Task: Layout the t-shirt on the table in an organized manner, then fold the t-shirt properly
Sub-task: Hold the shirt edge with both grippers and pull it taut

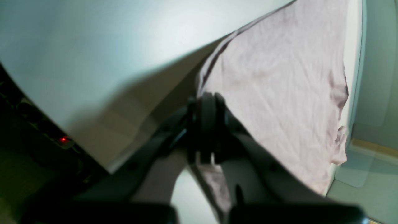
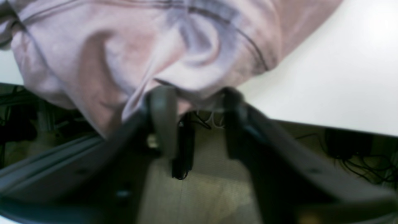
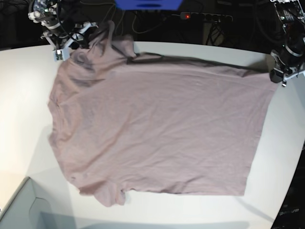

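The t-shirt (image 3: pixel 157 129) lies spread over the middle of the table (image 3: pixel 19 95), almost flat, with its collar end toward the left and its hem toward the right. The laying-out step looks nearly done. The body is smooth, with only light wrinkles. The near sleeve is a little bunched at the near left, and the far sleeve, at the far left corner, is still crumpled and reaches the table edge.

The left gripper (image 1: pixel 206 124) is at the far right corner of the shirt, and its fingers are pressed together on the hem corner there. The right gripper (image 2: pixel 192 102) is at the far left, by the crumpled sleeve. Its fingers stand apart with a fold of cloth just at the tips, and it does not seem to pinch anything.

In my judgement, the far sleeve must still be flattened, and the whole folding is not yet begun.
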